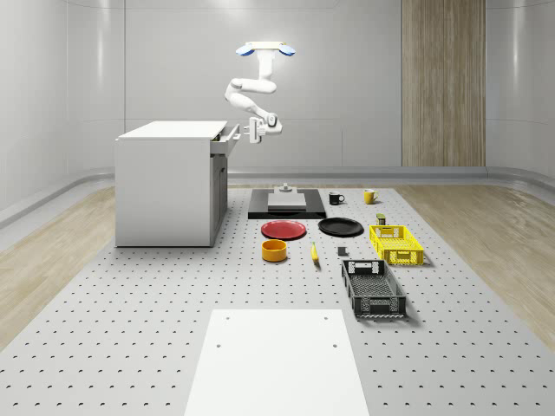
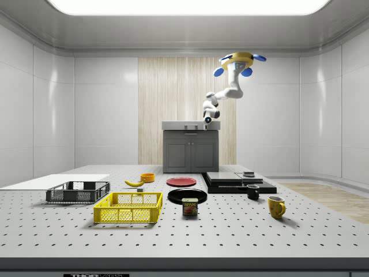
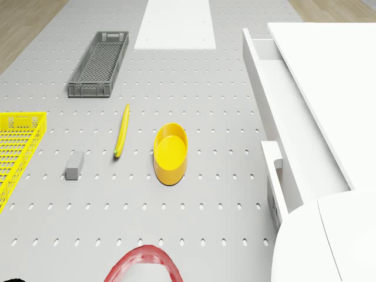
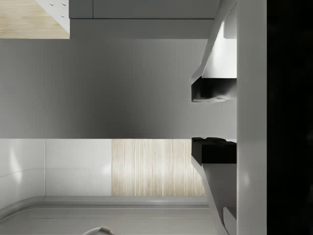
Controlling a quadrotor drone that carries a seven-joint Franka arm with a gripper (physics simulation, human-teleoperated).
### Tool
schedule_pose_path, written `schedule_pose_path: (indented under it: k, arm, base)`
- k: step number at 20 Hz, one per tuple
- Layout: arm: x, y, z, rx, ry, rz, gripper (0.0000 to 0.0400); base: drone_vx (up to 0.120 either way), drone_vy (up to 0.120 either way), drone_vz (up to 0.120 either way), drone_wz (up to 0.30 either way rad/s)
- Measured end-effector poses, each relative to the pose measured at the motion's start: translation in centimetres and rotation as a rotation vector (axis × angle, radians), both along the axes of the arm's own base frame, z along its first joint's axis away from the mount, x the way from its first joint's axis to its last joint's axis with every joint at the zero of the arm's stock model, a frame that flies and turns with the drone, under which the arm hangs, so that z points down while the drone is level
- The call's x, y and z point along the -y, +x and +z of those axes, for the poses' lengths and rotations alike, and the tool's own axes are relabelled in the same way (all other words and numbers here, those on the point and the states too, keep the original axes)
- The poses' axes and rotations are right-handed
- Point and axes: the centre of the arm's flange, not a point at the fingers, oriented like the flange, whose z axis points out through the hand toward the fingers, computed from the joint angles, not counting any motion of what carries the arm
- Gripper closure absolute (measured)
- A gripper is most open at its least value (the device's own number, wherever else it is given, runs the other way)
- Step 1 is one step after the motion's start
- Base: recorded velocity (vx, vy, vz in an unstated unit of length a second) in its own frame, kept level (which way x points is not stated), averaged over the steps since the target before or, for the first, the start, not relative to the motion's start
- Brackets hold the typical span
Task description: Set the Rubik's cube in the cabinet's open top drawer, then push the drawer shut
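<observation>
1. Pale-walled room; perforated grey counter [image 1: 130,295] carrying the cabinet [image 1: 165,186].
2. Gripper [image 1: 254,132] empty, its fingers [image 4: 213,90] parted with only background between them. It hangs level with, and just beside, the front of the top drawer [image 1: 227,139].
3. Drone [image 1: 265,49] hovers high, off the cabinet's drawer side.
4. Rubik's cube: I cannot place it. My guess is that it lies in the drawer behind its wall; facing not readable, and a cube has no long axis.
5. Judged step: closing. The drawer juts toward the whole-scene view's right, so the next move calls for a square, level push into the cabinet.
</observation>
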Motion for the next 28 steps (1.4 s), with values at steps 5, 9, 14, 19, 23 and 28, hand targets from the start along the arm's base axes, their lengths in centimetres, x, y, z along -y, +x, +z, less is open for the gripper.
schedule_pose_path:
  k: [5, 9, 14, 19, 23, 28]
  arm:
    - [-1.2, 0.0, 0.0, 0.0, 0.0, 0.0, 0.0295]
    - [-1.6, 0.0, -0.1, -0.001, 0.0, 0.0, 0.0295]
    - [-1.8, 0.0, -0.1, -0.001, 0.0, 0.0, 0.0295]
    - [-1.9, 0.0, -0.1, -0.001, 0.0, 0.0, 0.0295]
    - [-1.9, 0.0, -0.1, -0.001, 0.0, 0.0, 0.0295]
    - [-1.9, 0.0, -0.1, -0.001, 0.0, 0.0, 0.0295]
  base:
    - [0.0, 0.0, 0.0, 0.0]
    - [0.0, 0.0, 0.0, 0.0]
    - [0.0, 0.0, 0.0, 0.0]
    - [0.0, 0.048, 0.0, 0.0]
    - [0.0, 0.0, 0.0, 0.0]
    - [0.0, 0.0, 0.0, 0.0]
